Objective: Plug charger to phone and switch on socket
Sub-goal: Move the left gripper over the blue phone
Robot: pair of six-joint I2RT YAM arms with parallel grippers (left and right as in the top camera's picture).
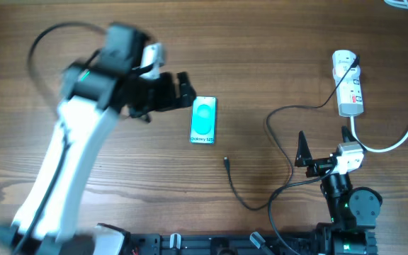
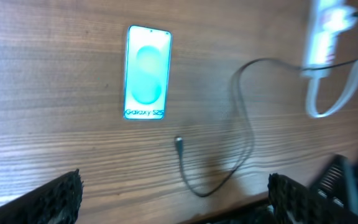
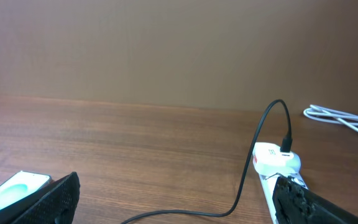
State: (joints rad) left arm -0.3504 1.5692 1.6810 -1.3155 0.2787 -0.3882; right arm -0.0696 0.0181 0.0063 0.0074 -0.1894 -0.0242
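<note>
The phone (image 1: 204, 120) lies flat mid-table with its cyan screen up; it also shows in the left wrist view (image 2: 146, 73) and at the lower left of the right wrist view (image 3: 11, 190). The charger cable (image 1: 287, 157) runs from its black plug in the white socket (image 1: 348, 85) in loops to its loose tip (image 1: 226, 161), below and right of the phone. The tip (image 2: 178, 142) lies free on the wood. My left gripper (image 1: 188, 91) is open and empty, just left of the phone's top. My right gripper (image 1: 324, 143) is open and empty, below the socket (image 3: 272, 160).
The socket's thick white cord (image 1: 402, 142) curves along the right side of the table and also shows in the right wrist view (image 3: 344, 118). The table's front edge with black mounts (image 1: 211, 244) runs along the bottom. The left arm (image 1: 69, 156) crosses the left part of the table.
</note>
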